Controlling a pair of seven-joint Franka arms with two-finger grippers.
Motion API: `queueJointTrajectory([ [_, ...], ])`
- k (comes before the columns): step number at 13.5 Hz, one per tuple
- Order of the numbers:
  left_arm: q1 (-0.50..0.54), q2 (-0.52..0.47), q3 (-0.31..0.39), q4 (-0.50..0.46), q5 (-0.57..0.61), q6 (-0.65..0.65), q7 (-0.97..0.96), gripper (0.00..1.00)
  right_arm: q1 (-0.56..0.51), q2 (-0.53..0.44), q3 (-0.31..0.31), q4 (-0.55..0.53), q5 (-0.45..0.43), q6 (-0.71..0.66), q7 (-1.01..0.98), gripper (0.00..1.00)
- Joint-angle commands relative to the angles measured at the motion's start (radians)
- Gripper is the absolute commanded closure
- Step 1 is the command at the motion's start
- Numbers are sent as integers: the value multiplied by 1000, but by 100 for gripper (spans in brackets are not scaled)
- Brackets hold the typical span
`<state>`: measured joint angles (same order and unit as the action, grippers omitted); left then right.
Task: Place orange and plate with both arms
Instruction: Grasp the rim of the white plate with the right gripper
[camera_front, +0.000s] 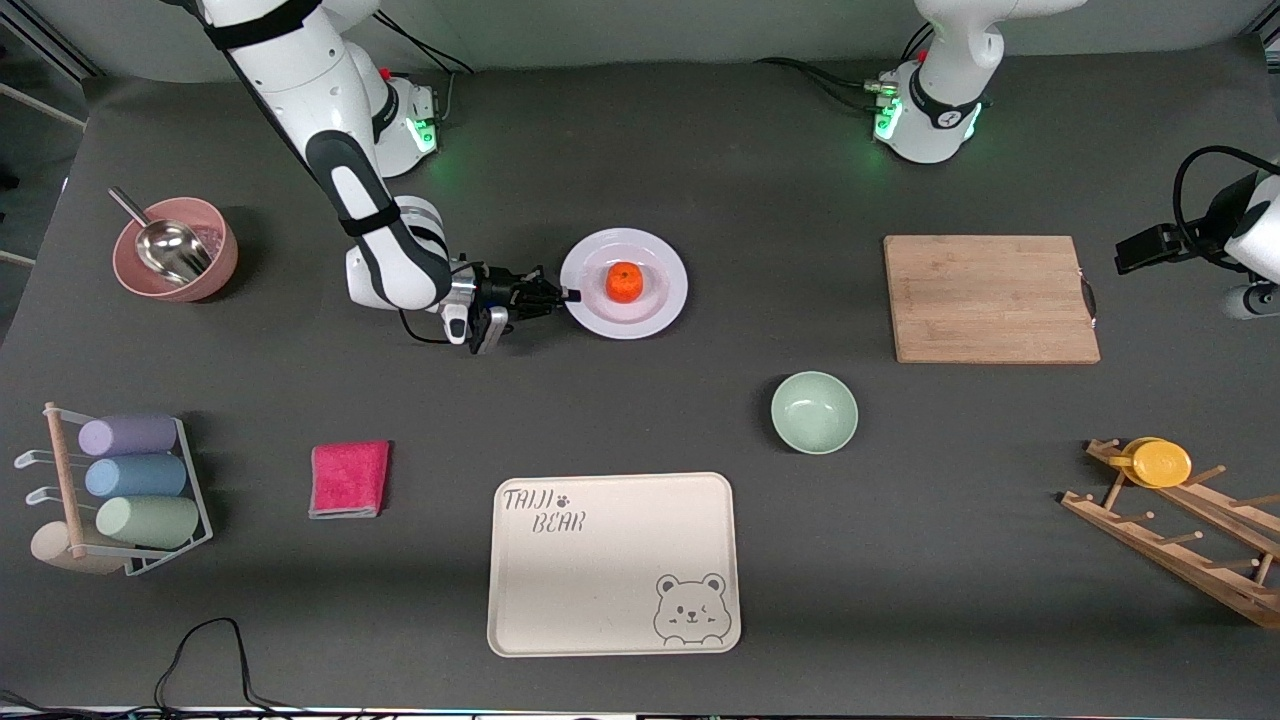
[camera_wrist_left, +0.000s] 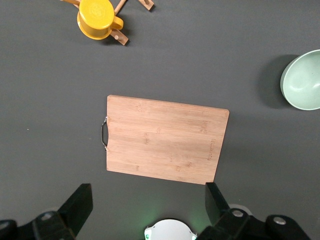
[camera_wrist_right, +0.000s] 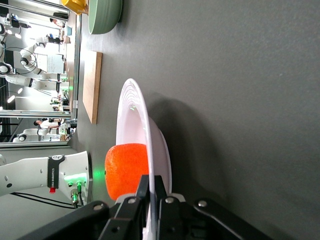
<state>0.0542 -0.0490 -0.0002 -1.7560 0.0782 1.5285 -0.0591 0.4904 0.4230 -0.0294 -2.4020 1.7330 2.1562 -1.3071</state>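
The orange (camera_front: 625, 281) sits in the middle of the white plate (camera_front: 661, 300), which rests on the grey table between the two arms' bases and the green bowl. My right gripper (camera_front: 568, 295) lies low at the plate's edge on the right arm's side and is shut on the rim. In the right wrist view the two fingers (camera_wrist_right: 143, 187) pinch the thin rim of the plate (camera_wrist_right: 131, 115), with the orange (camera_wrist_right: 126, 170) just inside. My left gripper (camera_wrist_left: 148, 205) waits open and empty, high over the table by the cutting board.
A wooden cutting board (camera_front: 990, 298) lies toward the left arm's end, and a green bowl (camera_front: 814, 411) sits nearer the camera than the plate. Nearest the camera lie a cream bear tray (camera_front: 613, 563) and a pink cloth (camera_front: 349, 479). A pink bowl with a scoop (camera_front: 175, 248), a cup rack (camera_front: 120, 490) and a wooden rack with a yellow cup (camera_front: 1160, 462) line the table's ends.
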Motion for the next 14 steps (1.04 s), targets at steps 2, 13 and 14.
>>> queueJointTrajectory([
  [2,-13,6,11,1,9,-8,7,0,-9,-12,-9,6,28,28,-23,100],
  [13,-14,9,11,-5,2,-13,7,0,-104,-10,-23,101,36,-68,117,100],
  [14,-14,9,11,-6,2,-14,7,0,-104,-9,-23,119,36,-68,138,100],
])
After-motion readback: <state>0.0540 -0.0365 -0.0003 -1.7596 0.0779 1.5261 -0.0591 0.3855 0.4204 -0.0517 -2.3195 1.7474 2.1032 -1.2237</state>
